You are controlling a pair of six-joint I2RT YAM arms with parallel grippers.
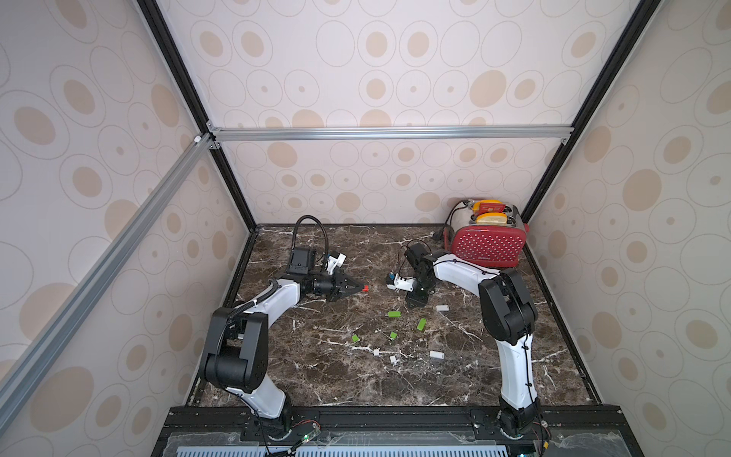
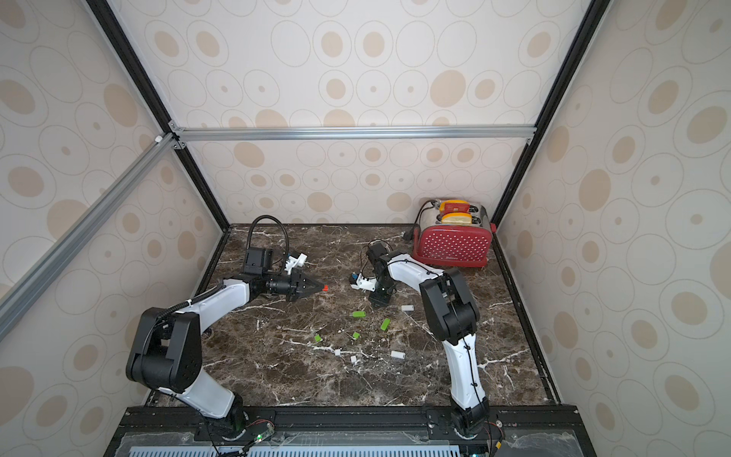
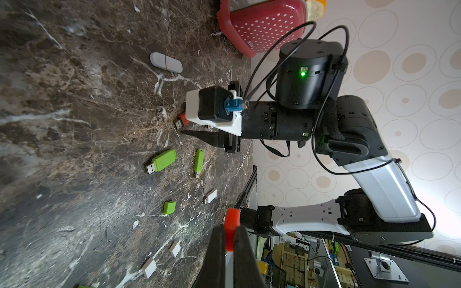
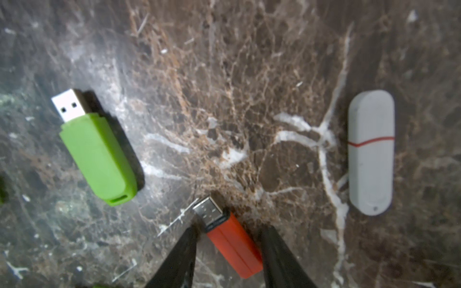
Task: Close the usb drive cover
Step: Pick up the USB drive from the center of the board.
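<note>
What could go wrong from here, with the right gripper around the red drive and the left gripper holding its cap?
1. The red USB drive lies askew inside the right gripper, so closing may twist it or push it out rather than seat it squarely.
2. The left gripper pinches the red cap at its fingertips. A skewed drive would probably meet the cap off-axis and jam or knock it loose.

An orange-red plastic USB drive point(image 4: 234, 245) lies flat on the marble tabletop point(image 4: 224, 99), uncapped, its bare metal plug point(image 4: 208, 210) exposed, a little in front of the red polka-dot toaster point(image 1: 488, 247). Its matching orange-red cap point(image 3: 232, 224) is farther from the toaster, off the surface, pinched in the left gripper point(image 3: 230, 239).
</note>
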